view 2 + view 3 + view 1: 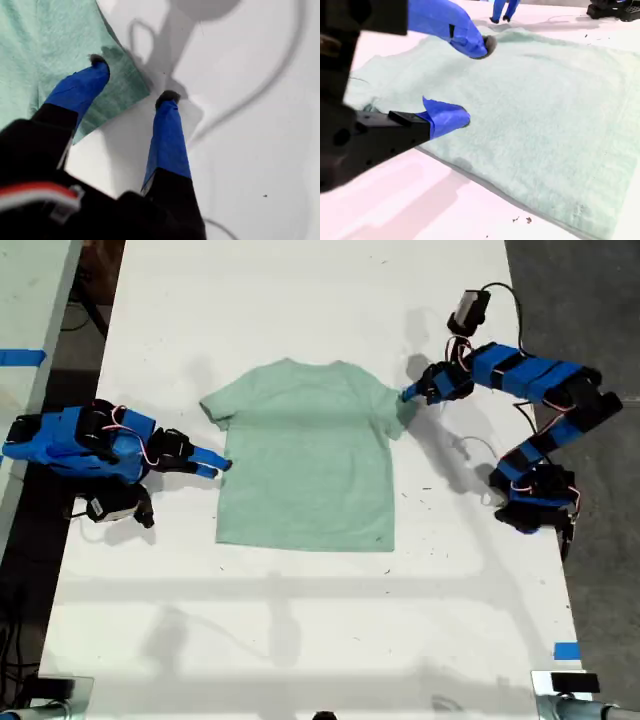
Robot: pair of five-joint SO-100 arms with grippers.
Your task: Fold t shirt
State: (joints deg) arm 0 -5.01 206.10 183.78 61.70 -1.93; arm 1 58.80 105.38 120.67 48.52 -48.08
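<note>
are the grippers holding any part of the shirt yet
No. My first gripper straddles a sleeve of the t shirt, open; my second gripper is open at its side edge.

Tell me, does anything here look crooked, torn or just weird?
Nothing stands out. The t shirt lies flat and fairly square on the white table, unfolded, with no tears showing. My first gripper is open over one sleeve's edge, and my second gripper is open over the shirt's side near the other sleeve.

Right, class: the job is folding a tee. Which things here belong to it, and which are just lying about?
Job: the t shirt; my first gripper; my second gripper; the white table.
Lying about: blue tape square, exterior view's lower right; blue tape strip, exterior view's left edge.
</note>
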